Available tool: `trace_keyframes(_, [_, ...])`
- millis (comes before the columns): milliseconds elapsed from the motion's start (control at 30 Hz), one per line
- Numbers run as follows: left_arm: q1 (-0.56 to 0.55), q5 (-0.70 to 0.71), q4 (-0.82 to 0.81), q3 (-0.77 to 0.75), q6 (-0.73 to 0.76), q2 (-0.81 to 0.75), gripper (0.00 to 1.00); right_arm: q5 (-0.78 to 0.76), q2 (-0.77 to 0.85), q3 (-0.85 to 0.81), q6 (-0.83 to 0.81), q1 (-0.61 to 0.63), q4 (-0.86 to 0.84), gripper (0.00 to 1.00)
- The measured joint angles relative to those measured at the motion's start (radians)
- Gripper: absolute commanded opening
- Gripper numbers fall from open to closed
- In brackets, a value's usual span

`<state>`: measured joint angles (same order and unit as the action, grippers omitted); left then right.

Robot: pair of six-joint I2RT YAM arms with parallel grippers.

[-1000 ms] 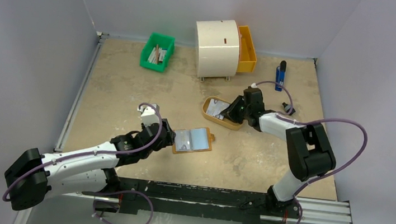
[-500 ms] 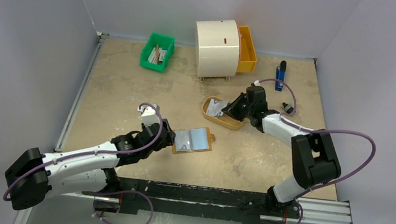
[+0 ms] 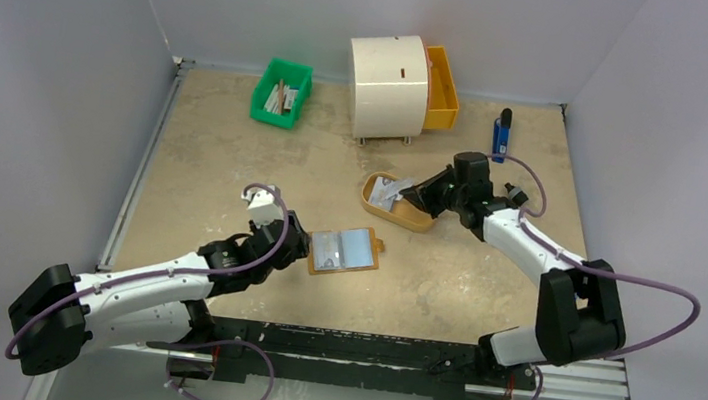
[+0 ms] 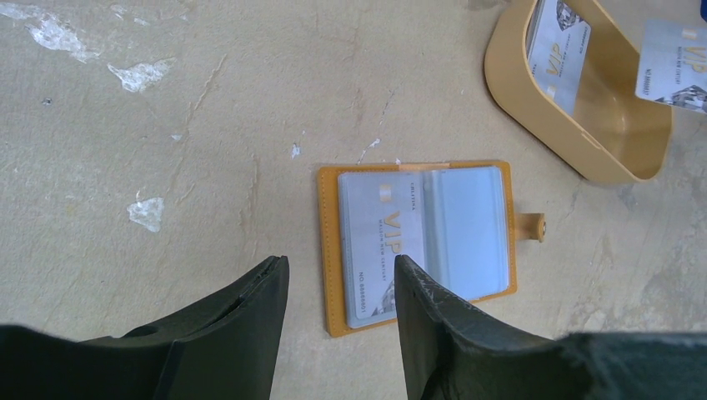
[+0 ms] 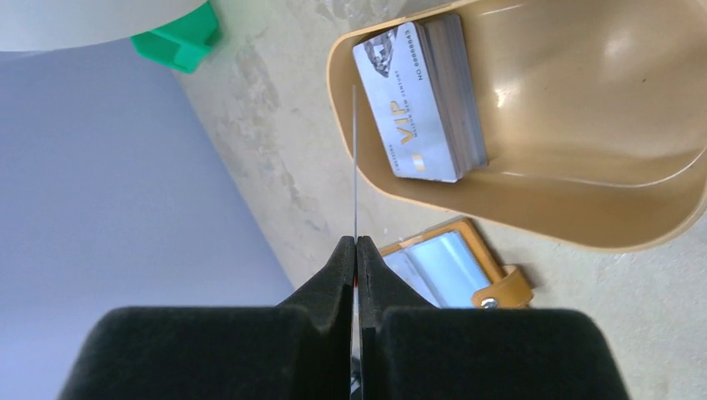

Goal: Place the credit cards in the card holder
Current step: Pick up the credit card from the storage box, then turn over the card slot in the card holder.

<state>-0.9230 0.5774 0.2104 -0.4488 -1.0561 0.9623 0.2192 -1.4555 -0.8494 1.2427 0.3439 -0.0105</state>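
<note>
Right pincer (image 5: 356,243) pinches a card (image 4: 671,73) (edge-on) — stacked cards (image 5: 427,100) read "VIP".

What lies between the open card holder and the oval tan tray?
Nothing: only bare tabletop separates the card holder from the tray, shown clearly in the left wrist view. The holder's snap tab juts toward that gap.

Card holder (image 3: 345,251) lies open mid-worktop (image 3: 233,166), one card (image 4: 379,242) in its left pocket, left end effector (image 4: 342,279) just beside its left edge; tray (image 3: 416,221) behind-right holds the card stack (image 5: 425,100), right end effector (image 5: 356,250) pinching a single card (image 4: 674,73) above it; bin (image 3: 282,92) back-left.
</note>
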Motion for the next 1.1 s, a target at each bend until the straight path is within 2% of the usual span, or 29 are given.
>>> trace_keyframes(267, [0.000, 0.003, 0.009, -0.006, -0.009, -0.003, 0.48, 0.058, 0.034, 0.024, 0.086, -0.005, -0.008, 0.00])
trace_keyframes(533, [0.000, 0.002, 0.010, -0.006, -0.008, -0.025, 0.48, 0.087, 0.076, 0.046, 0.036, -0.005, -0.011, 0.00])
trace_keyframes(633, [0.000, -0.013, 0.004, -0.006, -0.001, -0.024, 0.48, 0.110, 0.098, 0.041, -0.058, -0.004, -0.016, 0.00])
trace_keyframes(767, [0.000, -0.063, -0.009, -0.035, 0.029, -0.001, 0.49, 0.134, 0.124, 0.000, -0.279, 0.027, 0.042, 0.00])
trace_keyframes(833, [0.000, -0.101, -0.032, -0.060, 0.052, 0.027, 0.53, 0.136, 0.172, 0.000, -0.376, 0.064, 0.086, 0.00])
trace_keyframes(1000, [-0.002, -0.180, -0.098, -0.108, 0.080, 0.130, 0.54, 0.164, 0.308, 0.066, -0.560, 0.143, 0.155, 0.00])
trace_keyframes(1100, [-0.003, -0.206, -0.129, -0.134, 0.082, 0.212, 0.53, 0.189, 0.311, 0.123, -0.613, 0.157, 0.177, 0.00])
